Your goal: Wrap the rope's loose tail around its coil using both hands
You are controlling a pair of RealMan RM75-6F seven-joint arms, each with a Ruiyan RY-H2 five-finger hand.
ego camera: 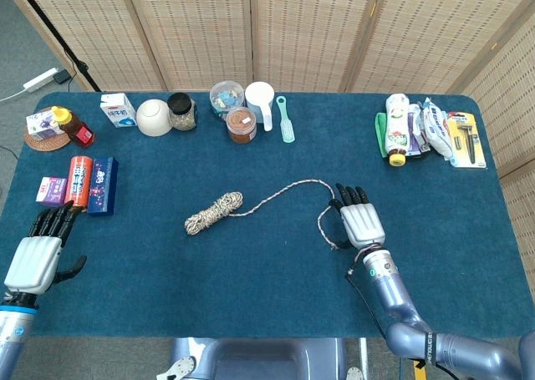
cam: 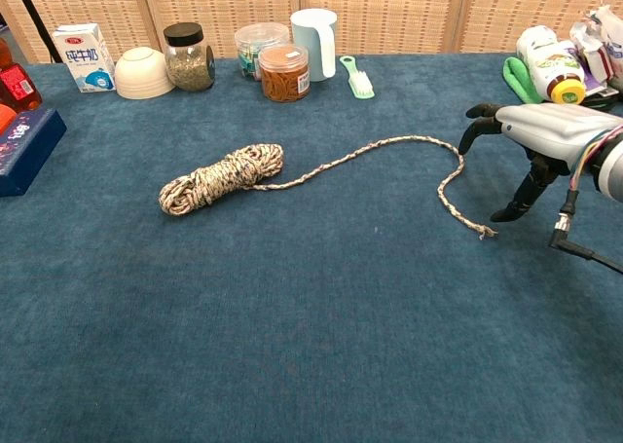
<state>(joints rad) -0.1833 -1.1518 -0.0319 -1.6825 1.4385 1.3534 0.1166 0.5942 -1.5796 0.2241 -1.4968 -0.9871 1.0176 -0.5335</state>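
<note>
Rope [cam: 222, 177] tail's frayed end, chest view only.

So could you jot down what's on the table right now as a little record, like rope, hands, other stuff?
rope coil: rope coil lies on the blue table, left of centre
loose tail: loose tail curves right from the coil, its end lying free on the cloth
right hand: right hand sits just right of the tail's end, holding nothing
left hand: left hand is held raised at the near left edge, far from the rope
back row: bowl, jars and white jug
</note>
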